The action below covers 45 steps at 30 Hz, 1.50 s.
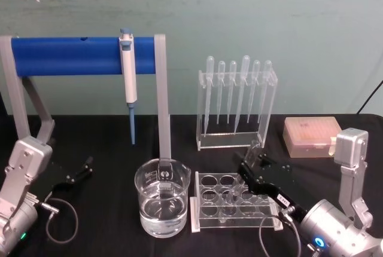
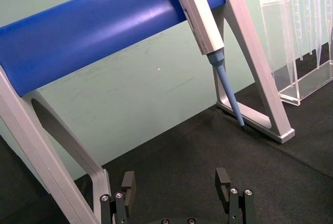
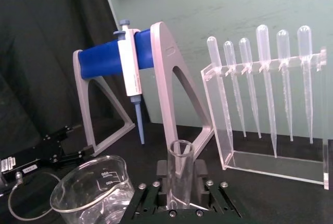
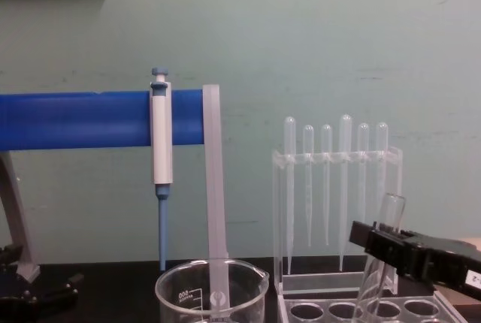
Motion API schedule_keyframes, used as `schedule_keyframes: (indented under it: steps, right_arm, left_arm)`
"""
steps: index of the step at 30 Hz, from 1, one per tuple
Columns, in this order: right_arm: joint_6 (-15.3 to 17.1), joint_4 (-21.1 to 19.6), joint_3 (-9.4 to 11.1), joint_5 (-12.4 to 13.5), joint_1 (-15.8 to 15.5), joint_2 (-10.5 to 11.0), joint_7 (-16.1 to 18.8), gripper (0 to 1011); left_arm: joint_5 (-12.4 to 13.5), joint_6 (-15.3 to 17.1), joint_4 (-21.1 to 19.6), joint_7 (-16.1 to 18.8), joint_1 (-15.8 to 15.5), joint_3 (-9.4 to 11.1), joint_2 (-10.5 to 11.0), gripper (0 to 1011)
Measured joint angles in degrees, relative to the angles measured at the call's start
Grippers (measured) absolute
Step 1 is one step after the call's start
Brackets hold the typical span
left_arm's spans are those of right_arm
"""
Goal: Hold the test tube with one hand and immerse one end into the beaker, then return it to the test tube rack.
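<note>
right gripper (image 1: 248, 171) | grips tilted test tube (image 3: 179, 173), seemingly in rack (image 1: 197, 210) | left gripper (image 2: 175, 179) parked

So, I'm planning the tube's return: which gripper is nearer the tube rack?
Right. The right gripper is above the rack, shut on the test tube; the left gripper rests open far left, beyond the beaker.
</note>
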Motion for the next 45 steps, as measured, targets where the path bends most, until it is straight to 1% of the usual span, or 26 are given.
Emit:
schedule_keyframes:
  steps: [3,5,11,14,15,17,18,21,24,25,27,28,29,30,34,40,45]
  right_arm:
    - [0.2,-0.9,0.6,-0.5,-0.6,0.0,-0.2,264]
    - [0.4,-1.7,1.0,-0.7,-1.0,0.0,-0.4,228]
    - [0.5,-3.9,1.7,-2.2,-1.8,0.2,-0.5,228]
    - [0.5,-5.7,1.9,-3.6,-2.1,0.6,-0.5,228]
    - [0.6,-6.7,1.9,-4.5,-2.1,0.9,-0.5,228]
    - [1.0,-7.6,1.8,-5.4,-1.9,1.3,-0.5,228]
    - [1.4,-8.5,1.7,-6.2,-1.6,1.7,-0.3,228]
    - [2.9,-9.8,1.4,-7.4,-0.4,2.5,0.4,228]
    - [4.4,-10.6,1.3,-7.7,0.8,3.0,1.1,228]
    - [5.6,-11.1,1.2,-7.8,1.7,3.4,1.5,228]
    - [6.6,-11.6,1.2,-7.8,2.6,3.8,2.0,228]
    - [7.6,-12.1,1.2,-7.6,3.4,4.3,2.6,228]
    - [7.6,-12.1,1.2,-7.6,3.4,4.3,2.6,228]
    - [8.7,-12.5,1.1,-7.4,4.2,4.7,3.0,228]
    - [11.2,-13.0,0.3,-6.9,6.2,5.7,3.8,228]
    - [11.9,-12.3,-0.5,-6.7,7.2,6.0,3.9,228]
    - [11.9,-12.4,-0.5,-6.6,7.2,6.0,3.9,228]
  left_arm:
    - [0.0,0.0,0.0,0.0,0.0,0.0,0.0,1000]
    - [0.0,0.0,0.0,0.0,0.0,0.0,0.0,1000]
    - [0.0,0.0,0.0,0.0,0.0,0.0,0.0,1000]
    - [0.0,0.0,0.0,0.0,0.0,0.0,0.0,1000]
    - [0.0,0.0,0.0,0.0,0.0,0.0,0.0,1000]
    - [0.0,0.0,0.0,0.0,0.0,0.0,0.0,1000]
    - [0.0,0.0,0.0,0.0,0.0,0.0,0.0,1000]
    - [0.0,0.0,0.0,0.0,0.0,0.0,0.0,1000]
    - [0.0,0.0,0.0,0.0,0.0,0.0,0.0,1000]
    - [0.0,0.0,0.0,0.0,0.0,0.0,0.0,1000]
    - [0.0,0.0,0.0,0.0,0.0,0.0,0.0,1000]
    - [0.0,0.0,0.0,0.0,0.0,0.0,0.0,1000]
    - [0.0,0.0,0.0,0.0,0.0,0.0,0.0,1000]
    - [0.0,0.0,0.0,0.0,0.0,0.0,0.0,1000]
    - [0.0,0.0,0.0,0.0,0.0,0.0,0.0,1000]
    - [0.0,0.0,0.0,0.0,0.0,0.0,0.0,1000]
    - [0.0,0.0,0.0,0.0,0.0,0.0,0.0,1000]
